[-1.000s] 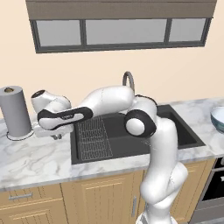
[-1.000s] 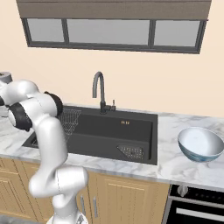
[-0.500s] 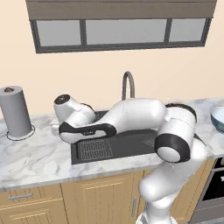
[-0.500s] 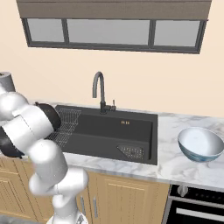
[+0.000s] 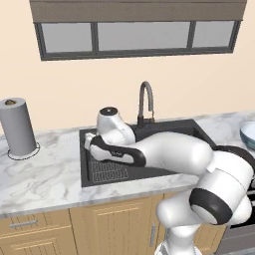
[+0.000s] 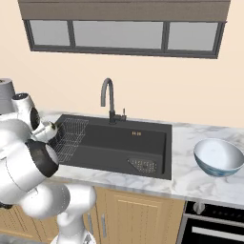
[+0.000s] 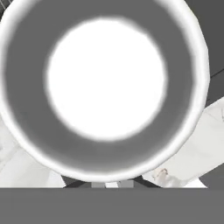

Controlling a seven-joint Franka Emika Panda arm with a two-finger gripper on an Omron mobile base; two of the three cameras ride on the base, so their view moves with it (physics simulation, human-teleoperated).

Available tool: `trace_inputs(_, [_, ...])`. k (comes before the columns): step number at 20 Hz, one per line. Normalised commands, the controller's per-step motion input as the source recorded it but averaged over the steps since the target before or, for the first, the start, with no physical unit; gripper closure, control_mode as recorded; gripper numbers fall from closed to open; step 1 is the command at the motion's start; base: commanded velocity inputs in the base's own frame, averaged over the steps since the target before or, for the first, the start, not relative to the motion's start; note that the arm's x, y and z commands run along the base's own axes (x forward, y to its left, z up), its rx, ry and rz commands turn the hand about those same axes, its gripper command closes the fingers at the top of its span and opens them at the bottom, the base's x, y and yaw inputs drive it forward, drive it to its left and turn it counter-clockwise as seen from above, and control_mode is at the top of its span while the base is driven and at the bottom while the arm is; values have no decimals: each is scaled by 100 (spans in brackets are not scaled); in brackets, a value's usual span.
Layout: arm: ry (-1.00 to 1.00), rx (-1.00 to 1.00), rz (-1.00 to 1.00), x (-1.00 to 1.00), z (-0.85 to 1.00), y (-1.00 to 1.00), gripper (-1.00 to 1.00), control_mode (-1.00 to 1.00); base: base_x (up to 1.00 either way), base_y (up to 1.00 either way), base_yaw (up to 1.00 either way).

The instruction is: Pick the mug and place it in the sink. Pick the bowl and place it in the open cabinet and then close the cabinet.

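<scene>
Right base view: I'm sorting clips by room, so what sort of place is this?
A kitchen, rendered: black rectangular sink with dark curved faucet in a marble counter, light-wood lower cabinets, and an oven front.

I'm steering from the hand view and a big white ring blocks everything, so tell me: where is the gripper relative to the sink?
Observer: That ring is the mug. The left base view shows the gripper above the left end of the sink, close to its rim.
Operator: What lies under it there?
Observer: The wire rack fills that end of the basin; the right part is bare apart from the drain grate.
Operator: And where is the bowl?
Observer: The bowl sits upright on the counter, right of the sink and well away from the arm.
</scene>
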Motion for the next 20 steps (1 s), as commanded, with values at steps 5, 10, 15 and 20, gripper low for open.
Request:
trace_inputs(5, [27, 20, -17, 25, 0, -57, 100, -100, 0, 0, 0])
trace_inputs(10, [19, 12, -7, 28, 0, -61, 100, -100, 0, 0, 0])
trace_inputs(15, [3, 1, 12, 8, 0, -70, 100, -100, 0, 0, 0])
trace_inputs(20, [-1, -2, 28, 0, 0, -60, 100, -100, 0, 0, 0])
